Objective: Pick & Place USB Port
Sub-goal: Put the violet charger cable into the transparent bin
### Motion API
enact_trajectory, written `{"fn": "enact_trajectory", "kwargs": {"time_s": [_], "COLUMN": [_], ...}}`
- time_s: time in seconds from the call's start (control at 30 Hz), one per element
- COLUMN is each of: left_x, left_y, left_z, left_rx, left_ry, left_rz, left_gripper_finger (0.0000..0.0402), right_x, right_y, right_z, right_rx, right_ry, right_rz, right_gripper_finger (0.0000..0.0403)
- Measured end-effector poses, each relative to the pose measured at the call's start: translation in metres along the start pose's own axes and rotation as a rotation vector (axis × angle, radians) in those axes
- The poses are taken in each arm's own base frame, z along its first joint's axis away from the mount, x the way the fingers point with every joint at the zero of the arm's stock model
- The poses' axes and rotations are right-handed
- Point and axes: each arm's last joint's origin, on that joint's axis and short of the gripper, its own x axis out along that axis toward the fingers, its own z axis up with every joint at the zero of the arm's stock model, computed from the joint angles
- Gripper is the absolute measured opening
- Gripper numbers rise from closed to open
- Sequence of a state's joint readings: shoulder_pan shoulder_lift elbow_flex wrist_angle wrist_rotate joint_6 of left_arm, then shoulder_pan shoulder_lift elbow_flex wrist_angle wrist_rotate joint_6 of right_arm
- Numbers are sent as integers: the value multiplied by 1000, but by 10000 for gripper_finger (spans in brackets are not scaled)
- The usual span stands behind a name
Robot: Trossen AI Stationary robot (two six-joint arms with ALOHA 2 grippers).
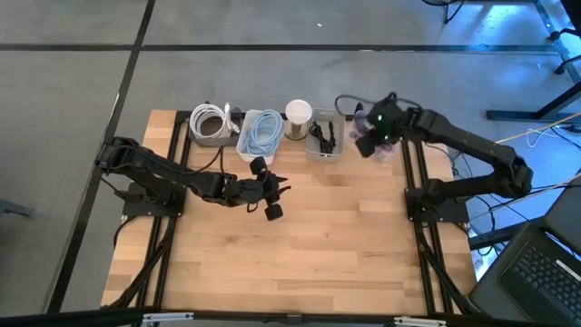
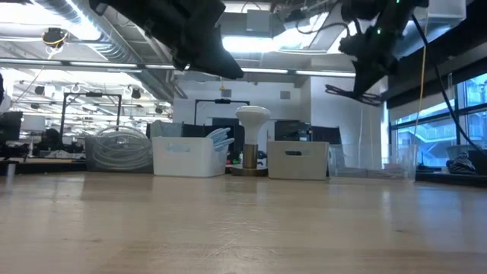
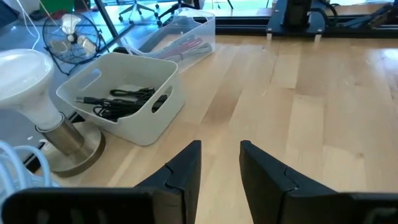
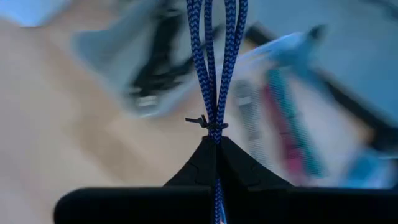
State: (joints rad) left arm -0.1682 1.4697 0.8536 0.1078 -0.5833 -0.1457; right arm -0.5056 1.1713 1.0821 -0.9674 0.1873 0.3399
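Blue braided cable (image 4: 216, 62) is seen clamped between the closed fingers of the right gripper (image 4: 216, 142), its doubled strands running lengthwise straight out from the fingertips. It is held in the air above the bench's far right corner, over a clear bin (image 3: 180, 34) just beside the white bin (image 1: 324, 138) of black cables. Along the far edge a lamp (image 1: 298, 116) and two more bins are lined up. The left gripper (image 3: 219, 163) is held apart and empty over mid-bench.
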Motion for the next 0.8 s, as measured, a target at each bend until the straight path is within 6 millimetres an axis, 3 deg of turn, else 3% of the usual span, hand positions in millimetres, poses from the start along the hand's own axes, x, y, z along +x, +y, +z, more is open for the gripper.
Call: {"fn": "enact_trajectory", "kwargs": {"time_s": [0.17,0.43,0.8], "left_x": [0,2,4], "left_y": [0,5,5], "left_z": [0,10,19], "left_rx": [36,24,-1], "left_ry": [-2,-89,-162], "left_rz": [15,88,-56], "left_gripper_finger": [98,102,101], "right_x": [5,12,58], "right_y": [-31,-67,-80], "right_z": [8,13,13], "right_rx": [-88,-198,-331], "right_ry": [-1,63,334], "right_rz": [-157,-247,-177], "right_gripper_finger": [0,0,0]}}
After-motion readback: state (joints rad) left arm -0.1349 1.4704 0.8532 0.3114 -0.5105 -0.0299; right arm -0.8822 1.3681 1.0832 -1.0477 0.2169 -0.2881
